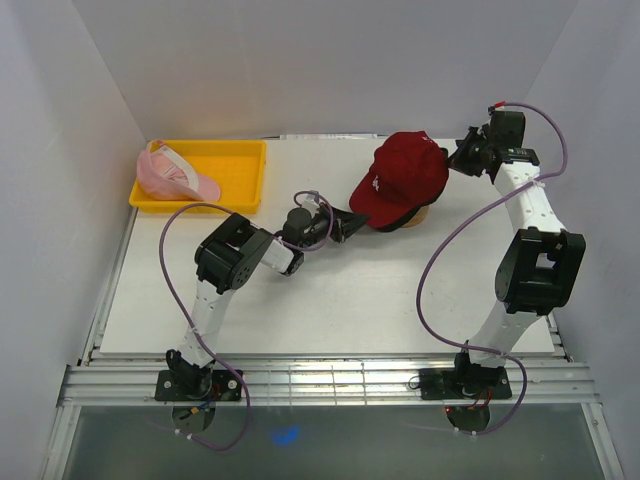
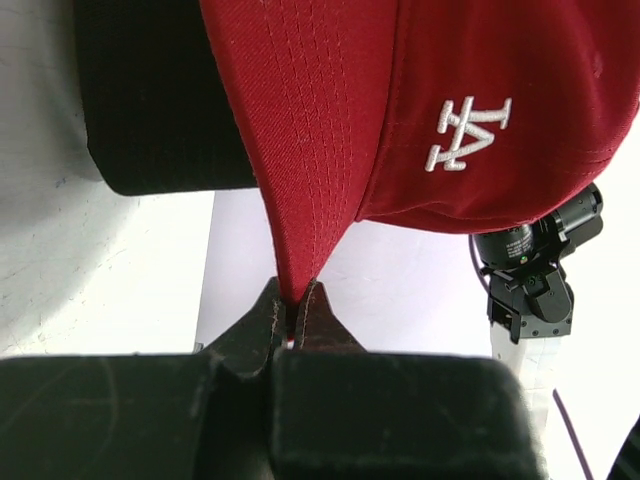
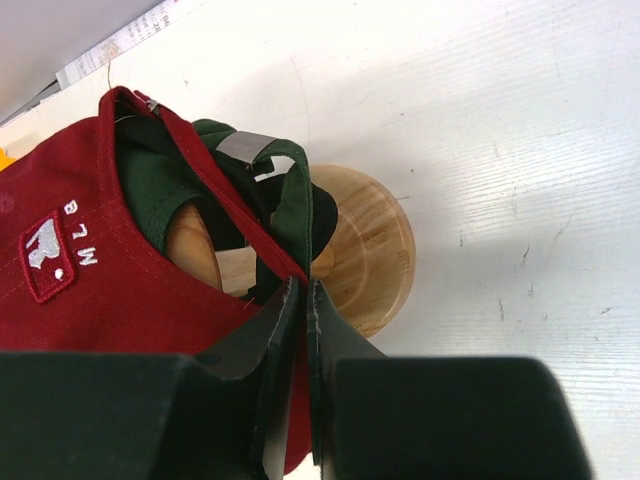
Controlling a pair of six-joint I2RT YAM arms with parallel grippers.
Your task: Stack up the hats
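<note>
Over the wooden stand (image 3: 375,250), my left fingers (image 2: 262,325) pinch the red cap's (image 1: 405,172) stiff brim tip, my right fingers (image 3: 335,335) its soft, light back edge.

The white worktop (image 1: 330,300) bore a yellow tray (image 1: 238,178) at its far left corner and a wooden stand (image 3: 375,245) toward its far right.

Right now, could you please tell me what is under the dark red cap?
Under the dark red cap show a green cap's back strap, some black fabric and the wooden stand. The lower crowns are covered, so their number is unclear.
</note>
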